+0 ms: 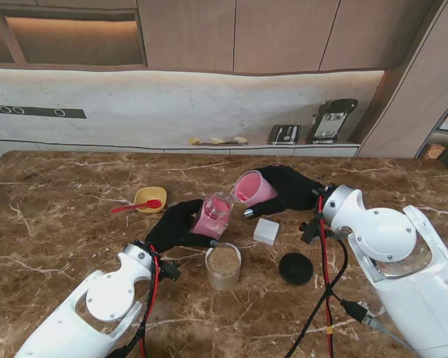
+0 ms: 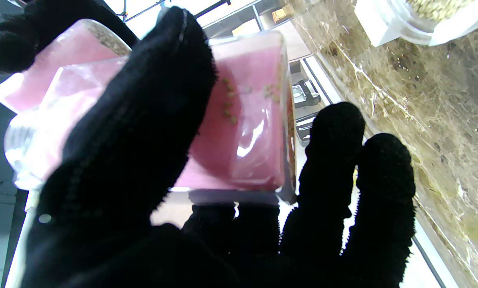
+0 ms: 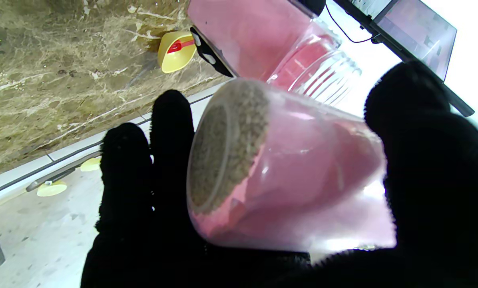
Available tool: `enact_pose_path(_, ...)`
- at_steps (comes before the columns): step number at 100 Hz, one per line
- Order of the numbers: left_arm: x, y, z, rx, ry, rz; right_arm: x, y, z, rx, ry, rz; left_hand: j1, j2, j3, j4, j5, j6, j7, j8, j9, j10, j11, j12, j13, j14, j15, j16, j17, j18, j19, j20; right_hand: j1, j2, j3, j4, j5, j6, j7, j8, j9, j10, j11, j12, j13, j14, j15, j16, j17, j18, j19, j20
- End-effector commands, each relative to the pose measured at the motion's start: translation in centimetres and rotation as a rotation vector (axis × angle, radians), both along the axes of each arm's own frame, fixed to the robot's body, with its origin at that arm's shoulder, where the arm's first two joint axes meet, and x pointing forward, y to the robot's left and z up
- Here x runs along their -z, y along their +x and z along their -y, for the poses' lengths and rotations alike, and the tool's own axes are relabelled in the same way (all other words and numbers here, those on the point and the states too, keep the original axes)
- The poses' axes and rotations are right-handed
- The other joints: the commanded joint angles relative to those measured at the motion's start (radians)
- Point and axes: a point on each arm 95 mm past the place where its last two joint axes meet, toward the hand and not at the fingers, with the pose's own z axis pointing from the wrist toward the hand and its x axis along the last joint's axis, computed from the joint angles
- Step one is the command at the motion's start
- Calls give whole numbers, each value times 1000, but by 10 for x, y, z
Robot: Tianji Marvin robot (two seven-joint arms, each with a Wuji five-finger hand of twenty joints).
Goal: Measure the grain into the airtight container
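Marble table (image 1: pixel 75 246), brown with pale veins, fills the stand view, a white counter and wall beyond its far edge. White robot arms rise from both near corners. Right hand (image 1: pixel 290 190), black-gloved, sits right of centre, its fingers wrapped around a pink measuring cup (image 1: pixel 253 187); the cup is tipped on its side, mouth pointing left toward the container. Right wrist view shows thumb and fingers (image 3: pixel 171 132) on opposite sides of the cup (image 3: pixel 287 172), with grain packed against what appears to be its end face. Left hand (image 1: pixel 178 224), also black-gloved, is left of centre, its fingers closed around the airtight container (image 1: pixel 213 215), a clear jar that looks pink, held tilted with its open mouth toward the cup; the two mouths are just apart. Left wrist view shows a thick finger (image 2: pixel 143 120) across the container wall (image 2: pixel 247 120), a few grains clinging inside. Grain jar (image 1: pixel 223 266), clear and filled with brown grain, stands upright nearer the robot than the container. Black round lid (image 1: pixel 296 268) lies flat to the right of that jar. White square block (image 1: pixel 266 231) rests between lid and cup. Yellow bowl (image 1: pixel 150 198) sits just beyond and slightly left of the left hand, with a red spoon (image 1: pixel 134 206) laid across it, handle pointing left.
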Motion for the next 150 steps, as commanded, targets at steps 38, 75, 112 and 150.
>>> enact_pose_path(38,3,-3,2,3,2,4,-1,1,-11,-52,-106,30,171,443,364,52,376,-186,580,91,175,-72,335,88,21,-39,43,13,2,8,48,22,162,247,176,-28,130,-160,120,17,92,-71,107,46,43,-105,68,30,6,-32,54,11)
enact_pose_path(75,3,-4,1,0,3,10,-16,5,-22,-115,-176,47,173,443,364,52,376,-184,581,91,174,-69,336,88,21,-37,43,14,-1,5,47,22,165,238,176,-25,144,-166,133,30,108,-76,126,61,57,-111,87,44,14,-38,57,14)
enact_pose_path(112,3,-6,-1,-3,2,16,-34,9,-33,-148,-287,108,174,444,365,53,378,-181,580,91,175,-68,336,87,20,-35,43,14,-2,9,47,23,160,236,186,-23,151,-178,143,65,117,-87,150,83,67,-122,112,60,28,-45,69,23)
enact_pose_path(150,4,-7,-2,-5,-1,20,-42,13,-32,-165,-392,146,173,446,365,55,379,-185,581,91,176,-72,337,87,20,-34,43,15,-2,9,46,24,158,240,187,-20,158,-184,144,79,122,-86,152,89,70,-123,117,65,30,-48,69,25)
